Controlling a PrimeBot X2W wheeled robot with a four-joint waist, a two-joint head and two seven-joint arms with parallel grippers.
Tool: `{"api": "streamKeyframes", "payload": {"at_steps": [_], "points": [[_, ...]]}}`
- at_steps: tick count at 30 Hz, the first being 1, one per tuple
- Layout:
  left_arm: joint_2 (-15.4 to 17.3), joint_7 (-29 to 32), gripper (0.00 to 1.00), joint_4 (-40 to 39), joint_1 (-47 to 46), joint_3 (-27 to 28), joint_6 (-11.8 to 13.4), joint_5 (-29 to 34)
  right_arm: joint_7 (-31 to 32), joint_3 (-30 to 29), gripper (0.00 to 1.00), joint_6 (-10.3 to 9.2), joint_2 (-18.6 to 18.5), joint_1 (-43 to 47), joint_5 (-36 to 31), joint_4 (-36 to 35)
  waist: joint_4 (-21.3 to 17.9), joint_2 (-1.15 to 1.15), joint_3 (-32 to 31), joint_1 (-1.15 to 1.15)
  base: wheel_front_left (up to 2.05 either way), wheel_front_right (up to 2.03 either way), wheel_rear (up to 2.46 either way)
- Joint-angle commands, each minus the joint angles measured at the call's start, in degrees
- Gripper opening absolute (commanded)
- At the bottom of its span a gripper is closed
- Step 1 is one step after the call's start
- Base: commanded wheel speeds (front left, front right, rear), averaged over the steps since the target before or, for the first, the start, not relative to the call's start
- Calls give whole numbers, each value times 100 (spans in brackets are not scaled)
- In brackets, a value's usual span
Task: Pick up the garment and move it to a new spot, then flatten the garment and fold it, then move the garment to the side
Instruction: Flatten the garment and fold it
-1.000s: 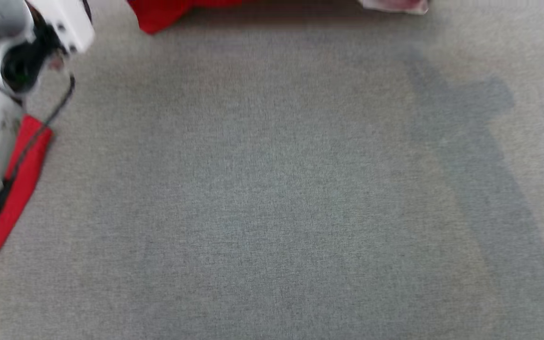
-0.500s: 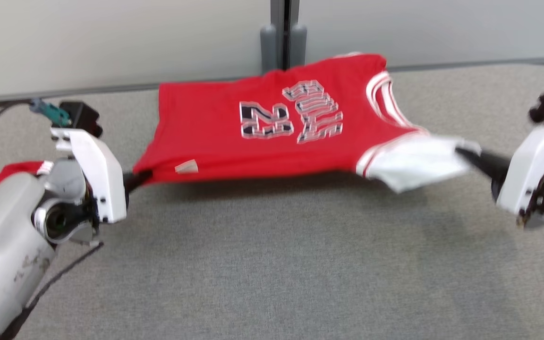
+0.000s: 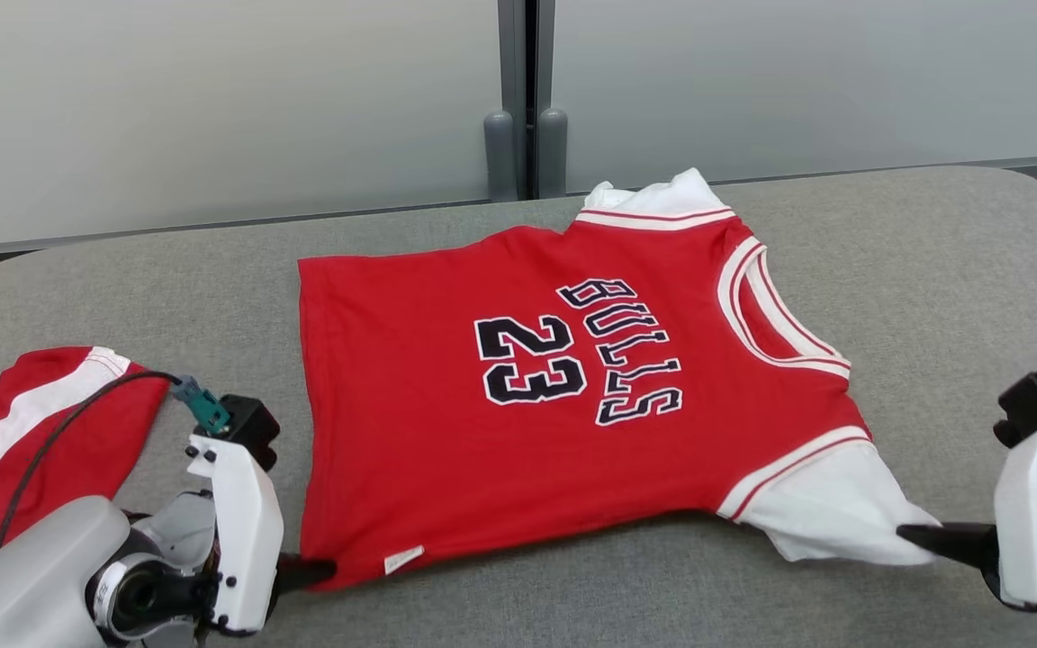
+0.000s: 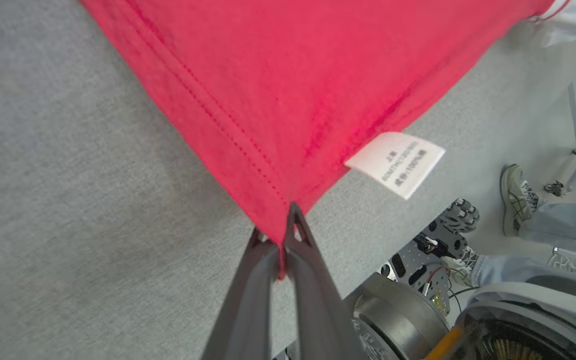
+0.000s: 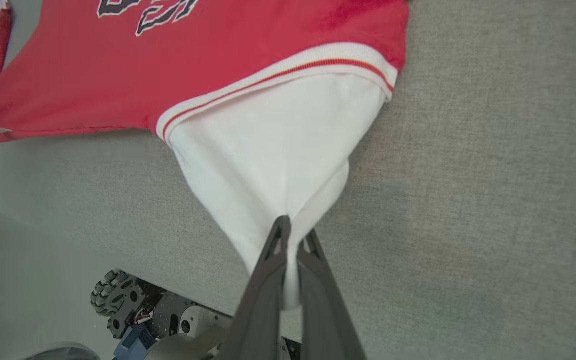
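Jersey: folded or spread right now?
Spread, not folded: the jersey lies open, whole print showing, near corners pinched by the left gripper and right gripper.

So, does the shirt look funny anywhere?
A bit. The shirt lies mostly flat, but its near white sleeve is pulled into a point by the right pincer, the left pincer pinches the hem corner, and the far sleeve is bunched.

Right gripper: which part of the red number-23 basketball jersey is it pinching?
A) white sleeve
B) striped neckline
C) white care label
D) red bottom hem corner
A: in the right wrist view the right gripper is shut on the white sleeve of the red basketball jersey, with the fabric drawn to a point.
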Motion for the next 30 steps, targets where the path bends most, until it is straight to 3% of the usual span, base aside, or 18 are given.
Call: {"api": "streamKeyframes", "payload": {"at_steps": [1,7,15,25,30], "points": [[167,95,0,-233,147,-28,92,-63,61,11,0,1,-154,171,95,-167,19,0,37,0,0,0,0],[585,239,0,-1002,413,-37,404,-189,181,52,0,1,-694,474,206,-871,35,0,127,0,0,0,0],[804,335,0,-1404,500,-4,622,-250,243,71,0,1,-1018,508,303,-1186,16,0,209,0,0,0,0],[797,605,0,-1338,-72,147,718,-171,138,-101,0,1,-888,-77,500,-1072,80,0,579,0,0,0,0],[601,876,0,-993,-599,213,679,-132,214,-161,0,1,-730,-455,674,-794,154,0,837,0,0,0,0]]}}
